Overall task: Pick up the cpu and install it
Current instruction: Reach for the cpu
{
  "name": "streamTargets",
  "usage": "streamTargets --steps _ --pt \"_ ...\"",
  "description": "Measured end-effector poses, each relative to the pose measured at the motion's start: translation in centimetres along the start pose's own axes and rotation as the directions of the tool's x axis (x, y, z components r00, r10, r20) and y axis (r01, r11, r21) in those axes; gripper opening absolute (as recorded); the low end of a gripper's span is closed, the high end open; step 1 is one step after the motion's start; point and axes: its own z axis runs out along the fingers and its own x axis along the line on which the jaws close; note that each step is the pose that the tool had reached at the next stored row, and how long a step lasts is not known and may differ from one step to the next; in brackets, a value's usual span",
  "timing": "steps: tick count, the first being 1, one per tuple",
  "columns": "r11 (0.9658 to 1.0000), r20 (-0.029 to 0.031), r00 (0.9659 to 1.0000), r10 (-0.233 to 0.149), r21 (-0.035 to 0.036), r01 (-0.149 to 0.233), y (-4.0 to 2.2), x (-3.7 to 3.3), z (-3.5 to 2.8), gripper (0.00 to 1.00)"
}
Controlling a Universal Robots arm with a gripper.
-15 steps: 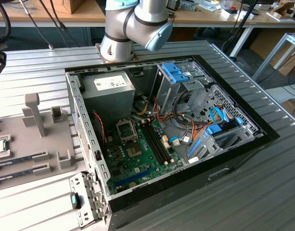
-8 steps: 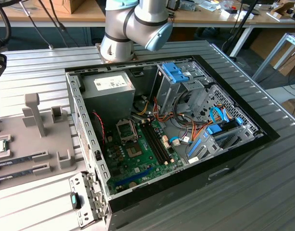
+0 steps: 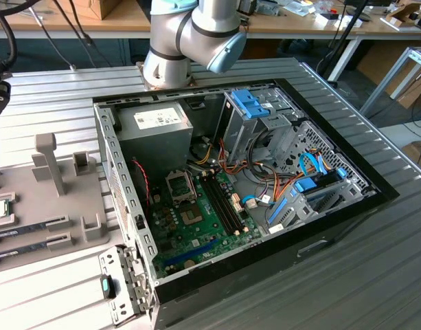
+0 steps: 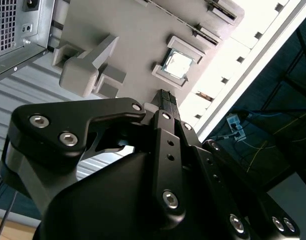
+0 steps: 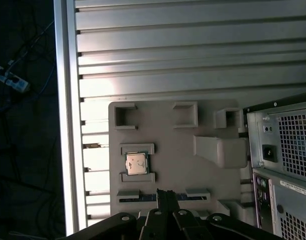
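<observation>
closest to the wrist cameras is the gripper (image 4: 165, 94), black, hanging over the grey holder plate (image 5: 167, 125). its two fingertips are pressed together into one narrow strip and nothing is between them, so it is closed and empty.

just beyond the fingertips lies the cpu (image 5: 136, 163), flat in its seat on the plate, silvery top up with a thin green rim. two low holder walls stand against two opposite sides of it; the other two sides are free. the gripper is above it and a little to one side, not touching.

i judge that the step in hand is the approach for the pick. to do it well, the jaws should open wider than the chip, line up square with the two free sides, and come down straight so that the chip is not tilted in its seat.

for room: the memory sticks (image 3: 28, 228) in their slots lie just beside the cpu, and a tall post (image 5: 220, 150) stands on the same plate, near but apart. past the plate, the ribbed tabletop (image 5: 167, 60) ends at an edge near the plate.

farther away, in the exterior view, the computer case (image 3: 107, 158) lies open beside the plate, its cpu socket (image 3: 180, 185) empty, with the power supply and cables crowding near it.
</observation>
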Motion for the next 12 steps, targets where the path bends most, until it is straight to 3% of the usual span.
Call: streamTargets --steps 12 --pt "1.0 0.0 1.0 0.0 0.0 0.0 -0.04 0.3 0.64 0.11"
